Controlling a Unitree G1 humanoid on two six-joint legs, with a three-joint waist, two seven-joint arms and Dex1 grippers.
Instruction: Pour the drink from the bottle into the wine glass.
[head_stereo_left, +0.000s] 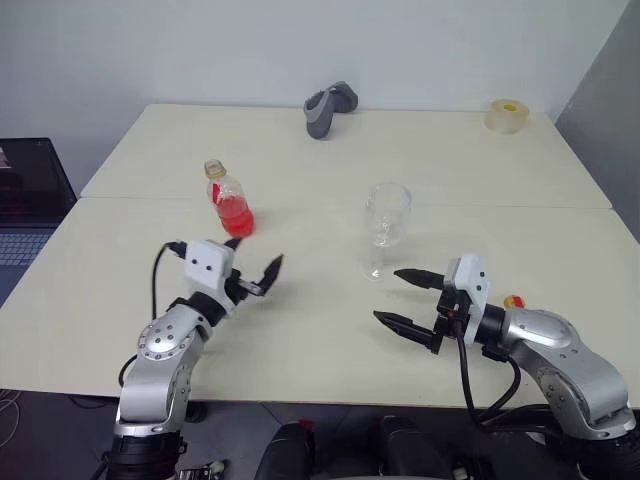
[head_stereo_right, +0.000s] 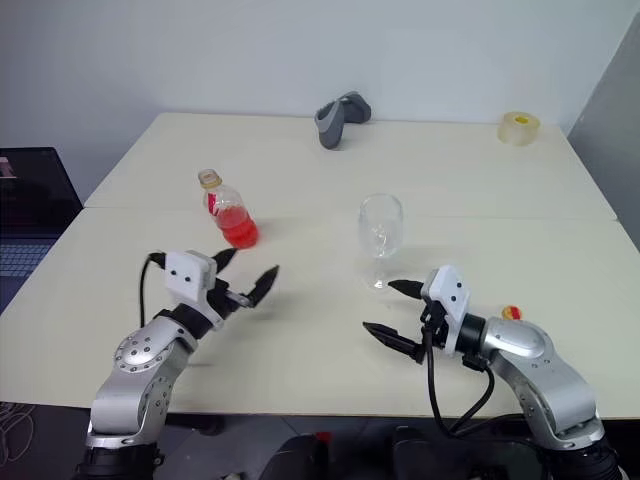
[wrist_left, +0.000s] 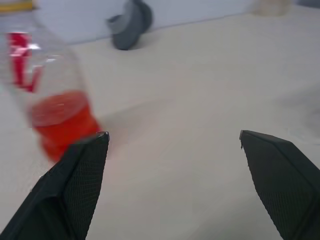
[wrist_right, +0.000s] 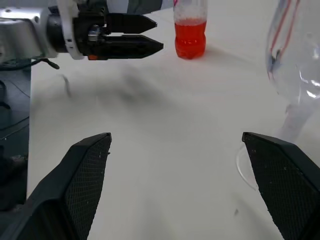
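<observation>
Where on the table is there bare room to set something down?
Bare: the table's left near part, and the wide far strip between the grey object and tape roll. Crowded: the middle, with bottle, glass and both open grippers.

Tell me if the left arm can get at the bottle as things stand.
Probably yes. The left tool is open, just short of the bottle, with bare table between them. The glass stands well off to the side.
</observation>
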